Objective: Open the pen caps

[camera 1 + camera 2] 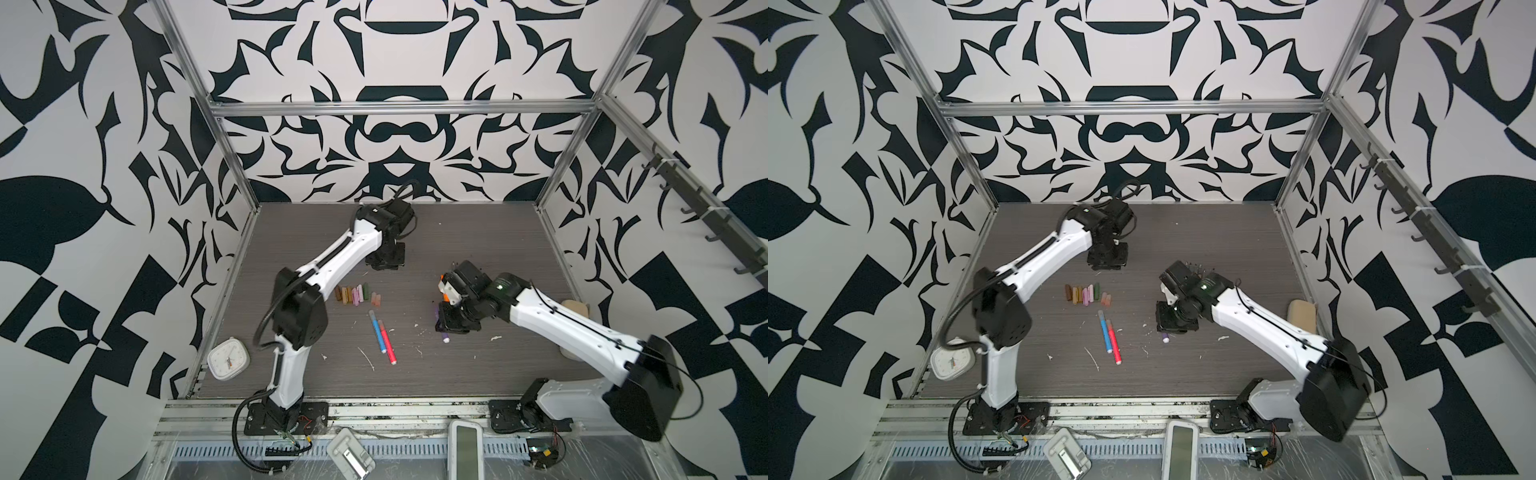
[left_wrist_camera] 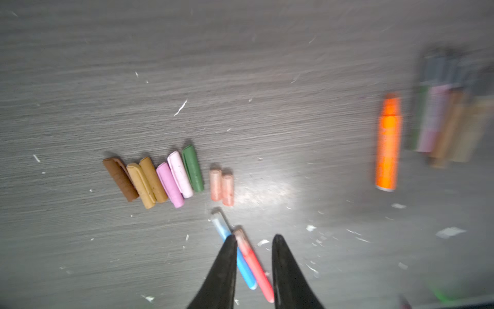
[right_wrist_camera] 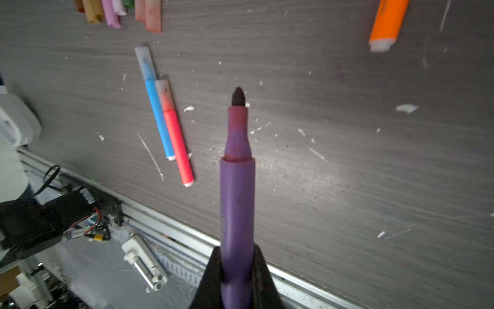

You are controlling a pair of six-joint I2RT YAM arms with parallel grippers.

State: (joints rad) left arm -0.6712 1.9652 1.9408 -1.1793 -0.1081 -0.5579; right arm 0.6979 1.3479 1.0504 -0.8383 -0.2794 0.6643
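Scraps [image 3: 188,108] beside capped red pen [image 3: 174,131]

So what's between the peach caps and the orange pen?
Only bare tabletop, a few white flecks; peach caps and orange pen stand apart, seen in the left wrist view.

Even light glares off tabletop [image 2: 267,191]; left wrist view blurred

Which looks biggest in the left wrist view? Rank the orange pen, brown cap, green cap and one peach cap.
1. orange pen, clearly largest, though blurred.
2. brown cap and green cap: too alike to rank.
3. peach cap, smallest.
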